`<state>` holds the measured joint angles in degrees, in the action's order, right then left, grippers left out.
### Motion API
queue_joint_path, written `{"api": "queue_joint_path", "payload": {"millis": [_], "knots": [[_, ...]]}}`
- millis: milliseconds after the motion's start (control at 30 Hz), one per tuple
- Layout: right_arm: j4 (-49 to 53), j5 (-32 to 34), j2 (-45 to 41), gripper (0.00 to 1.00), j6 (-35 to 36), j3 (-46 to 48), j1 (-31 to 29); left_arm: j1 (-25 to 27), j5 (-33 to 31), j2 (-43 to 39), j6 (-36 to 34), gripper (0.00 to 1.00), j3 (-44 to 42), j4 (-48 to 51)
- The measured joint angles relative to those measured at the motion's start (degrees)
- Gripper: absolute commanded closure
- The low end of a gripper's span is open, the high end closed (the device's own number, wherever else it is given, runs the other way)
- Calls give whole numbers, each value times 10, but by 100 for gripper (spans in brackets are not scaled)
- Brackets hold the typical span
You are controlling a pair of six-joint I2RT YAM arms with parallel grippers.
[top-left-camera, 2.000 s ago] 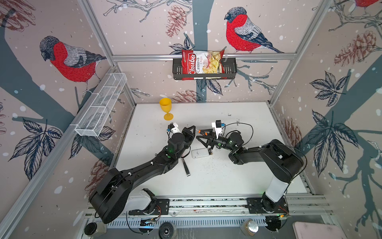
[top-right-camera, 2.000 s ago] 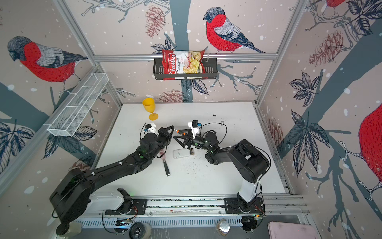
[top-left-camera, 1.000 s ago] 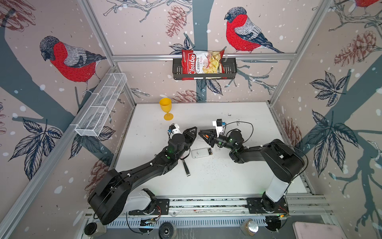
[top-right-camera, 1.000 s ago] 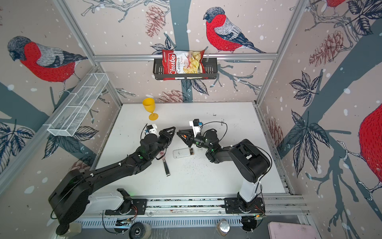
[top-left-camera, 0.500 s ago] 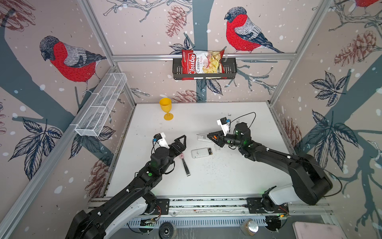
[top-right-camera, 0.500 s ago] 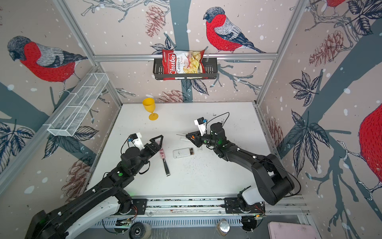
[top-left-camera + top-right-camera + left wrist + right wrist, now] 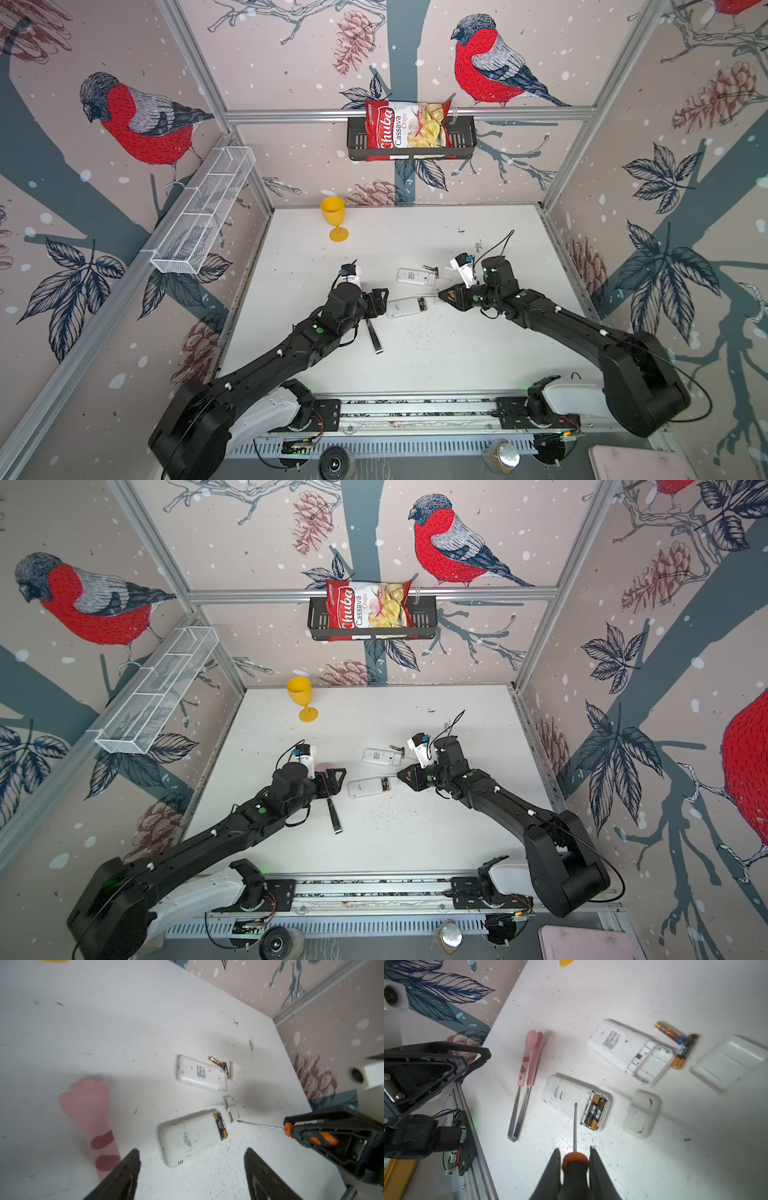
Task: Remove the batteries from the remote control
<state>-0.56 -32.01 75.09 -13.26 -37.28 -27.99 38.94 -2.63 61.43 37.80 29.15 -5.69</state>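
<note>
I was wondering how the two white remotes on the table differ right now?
The nearer remote, closest to the robot, holds two batteries; the farther remote has an empty compartment. Two loose batteries lie beside the farther remote, none beside the nearer remote. Both are white, face down, covers off.

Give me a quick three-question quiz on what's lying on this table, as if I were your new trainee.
1. How many batteries sit in the near remote?
2. True or false: the far remote is still loaded.
3. The right gripper holds: A nothing, B a screwdriver, C a battery.

Key: 1 two; 2 false, its compartment is empty; 3 B.
</note>
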Motion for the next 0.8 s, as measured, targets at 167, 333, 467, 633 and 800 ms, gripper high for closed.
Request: {"api": "queue_joint_path", "payload": {"millis": [167,333,467,633,800], "knots": [[15,18,-6,100,-1,14,6,61,-9,46,-52,20,21,25],[15,31,-7,100,-2,17,17,123,-56,92,-95,10,42,47],[14,33,-10,100,-2,19,22,163,-102,144,-113,4,56,66],[9,33,-9,100,-3,21,23,180,-152,221,-121,4,95,104],[6,29,-9,100,-4,28,23,185,-206,272,-107,4,118,132]]}}
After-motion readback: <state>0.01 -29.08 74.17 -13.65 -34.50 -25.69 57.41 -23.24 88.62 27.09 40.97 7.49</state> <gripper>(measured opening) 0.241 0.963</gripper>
